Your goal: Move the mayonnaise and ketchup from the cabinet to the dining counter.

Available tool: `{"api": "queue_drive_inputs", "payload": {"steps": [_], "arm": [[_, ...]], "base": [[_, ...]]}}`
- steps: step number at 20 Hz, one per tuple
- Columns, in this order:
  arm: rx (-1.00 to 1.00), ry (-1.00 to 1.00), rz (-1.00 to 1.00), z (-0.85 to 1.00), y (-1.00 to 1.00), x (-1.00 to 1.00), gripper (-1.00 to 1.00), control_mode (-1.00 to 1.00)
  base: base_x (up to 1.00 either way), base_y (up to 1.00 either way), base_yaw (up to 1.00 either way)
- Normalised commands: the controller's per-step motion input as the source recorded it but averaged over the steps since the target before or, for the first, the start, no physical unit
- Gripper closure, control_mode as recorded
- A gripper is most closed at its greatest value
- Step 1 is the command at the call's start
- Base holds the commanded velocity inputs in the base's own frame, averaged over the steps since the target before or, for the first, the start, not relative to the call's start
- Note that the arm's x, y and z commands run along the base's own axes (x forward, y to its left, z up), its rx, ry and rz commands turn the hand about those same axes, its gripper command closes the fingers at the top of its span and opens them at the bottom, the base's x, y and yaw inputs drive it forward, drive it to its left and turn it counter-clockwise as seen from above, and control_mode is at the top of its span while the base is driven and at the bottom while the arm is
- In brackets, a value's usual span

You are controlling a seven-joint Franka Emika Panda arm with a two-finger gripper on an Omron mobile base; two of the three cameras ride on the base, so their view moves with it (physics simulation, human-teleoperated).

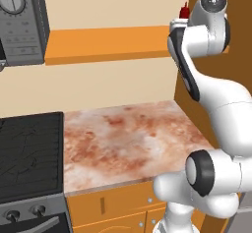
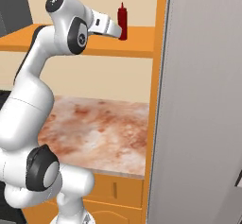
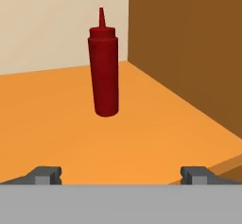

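Observation:
The ketchup (image 3: 104, 72), a slim dark-red squeeze bottle with a pointed nozzle, stands upright on the bright-orange cabinet shelf (image 3: 56, 124) near its back right corner. My gripper (image 3: 122, 175) is open, level with the shelf and a short way in front of the bottle, with nothing between the fingers. In the right base view the ketchup (image 2: 122, 20) stands just past my gripper (image 2: 119, 32) on the cabinet shelf (image 2: 137, 46). In the left base view only the ketchup's red tip (image 1: 184, 11) shows behind my arm, above the cabinet shelf (image 1: 108, 43). The mayonnaise and the dining counter are out of view.
A brown side wall (image 3: 189, 53) closes the shelf on the right, close to the bottle. Below the shelf lies a marbled worktop (image 1: 128, 138) with a black cooktop (image 1: 29, 153). A grey microwave (image 1: 22, 20) hangs at the left. A tall grey panel (image 2: 203, 100) stands on the right.

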Motion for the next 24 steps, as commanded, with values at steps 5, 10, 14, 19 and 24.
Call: {"api": "queue_drive_inputs", "payload": {"steps": [5,10,14,19,24], "arm": [[0.00,0.00,0.00,0.00,-0.01,0.26,-1.00,-1.00],[0.00,0.01,0.00,0.00,0.00,0.20,-1.00,-1.00],[0.00,0.01,0.00,0.00,-0.06,0.21,-1.00,-1.00],[0.00,0.00,0.00,0.00,-0.12,0.27,-1.00,-1.00],[0.00,0.01,0.00,0.00,-0.10,0.33,-1.00,-1.00]], "base": [[0.00,0.00,0.00],[0.00,0.00,0.00],[0.00,0.00,0.00],[0.00,0.00,0.00],[0.00,0.00,0.00]]}}
